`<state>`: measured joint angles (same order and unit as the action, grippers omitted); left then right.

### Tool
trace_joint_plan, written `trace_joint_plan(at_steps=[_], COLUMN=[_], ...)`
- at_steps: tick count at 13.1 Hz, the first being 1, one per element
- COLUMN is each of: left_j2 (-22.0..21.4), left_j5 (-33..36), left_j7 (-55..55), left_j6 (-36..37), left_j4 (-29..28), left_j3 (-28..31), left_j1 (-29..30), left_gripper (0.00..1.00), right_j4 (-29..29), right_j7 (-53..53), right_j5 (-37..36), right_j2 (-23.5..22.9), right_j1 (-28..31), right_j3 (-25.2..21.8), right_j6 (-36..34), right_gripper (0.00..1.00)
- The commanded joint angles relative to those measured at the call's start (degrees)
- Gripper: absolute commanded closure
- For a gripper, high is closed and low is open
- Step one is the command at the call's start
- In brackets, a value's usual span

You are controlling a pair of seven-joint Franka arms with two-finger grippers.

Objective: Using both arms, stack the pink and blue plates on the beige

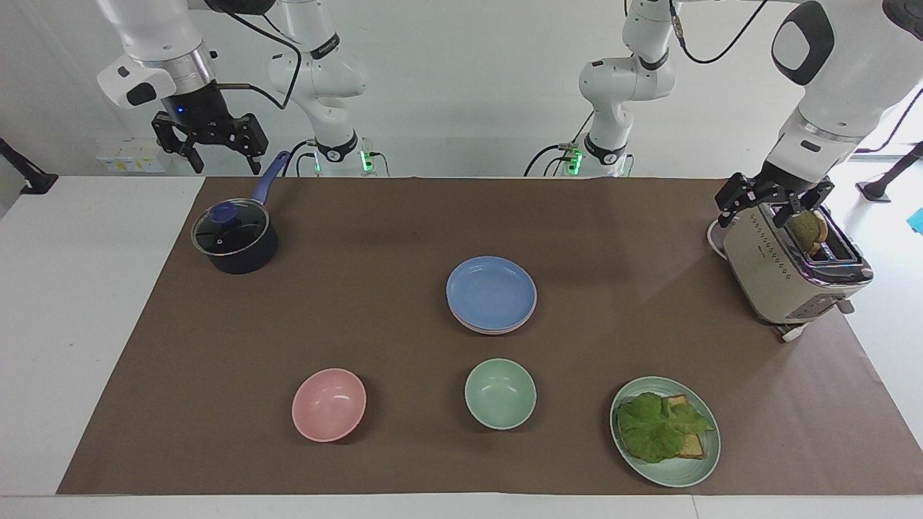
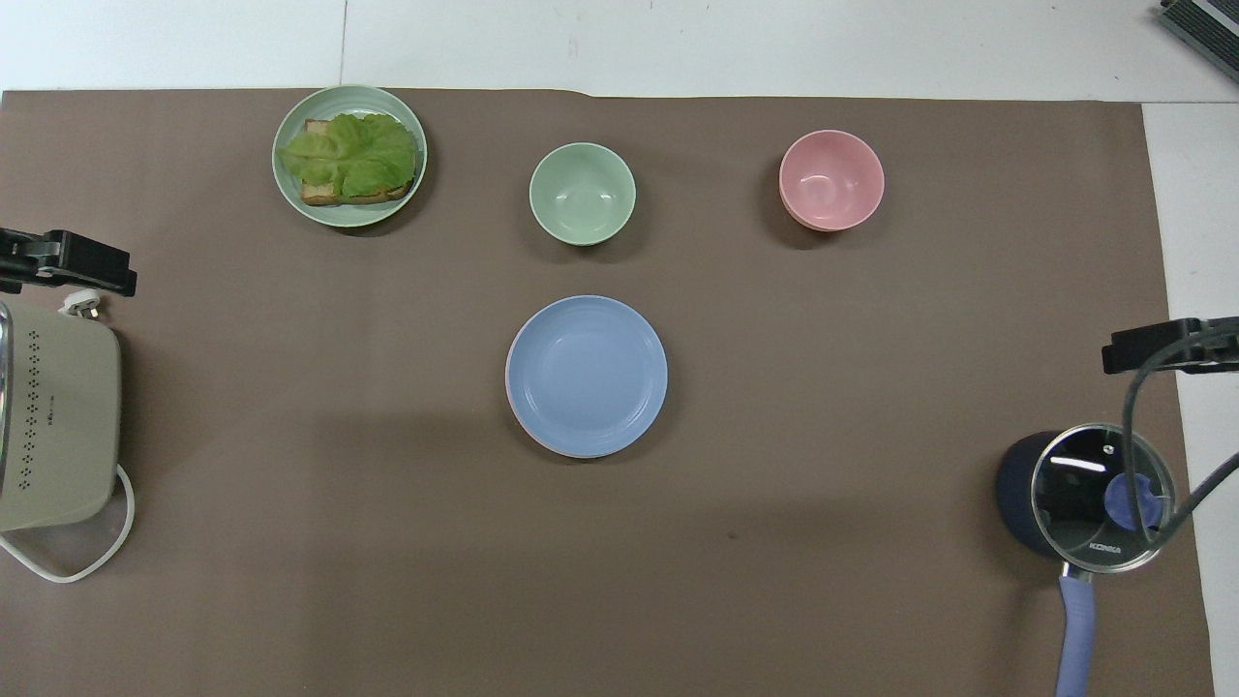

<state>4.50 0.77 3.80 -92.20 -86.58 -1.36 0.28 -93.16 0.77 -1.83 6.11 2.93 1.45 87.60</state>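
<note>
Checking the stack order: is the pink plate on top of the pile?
No, the blue plate lies on top; only a pink plate edge shows beneath it.

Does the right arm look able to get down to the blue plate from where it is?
Probably yes: the right gripper hangs open above the saucepan, and only bare mat lies between it and the blue plate.

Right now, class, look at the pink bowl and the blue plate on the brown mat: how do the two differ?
1. The pink bowl is deep with steep sides; the blue plate is shallow and nearly flat.
2. The bowl is narrower across than the plate.
3. The bowl sits alone on the mat; the plate tops a stack, a pink rim showing under its edge.
4. The bowl lies farther from the robots than the plate.

Both are round, upright and empty.
</note>
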Motion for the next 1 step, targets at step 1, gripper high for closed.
trace_joint_plan(at_steps=[1], left_j2=[-0.4], left_j5=[0.4], left_j7=[0.8], left_j6=[0.7], left_j4=[-0.2], left_j3=[-0.1], left_j1=[0.3], left_gripper=[0.0], right_j4=[-0.3], right_j7=[1.0], right_j5=[-1.2], right_j2=[0.6], right_j1=[0.6], right_j3=[0.6], right_j6=[-0.3], right_gripper=[0.0])
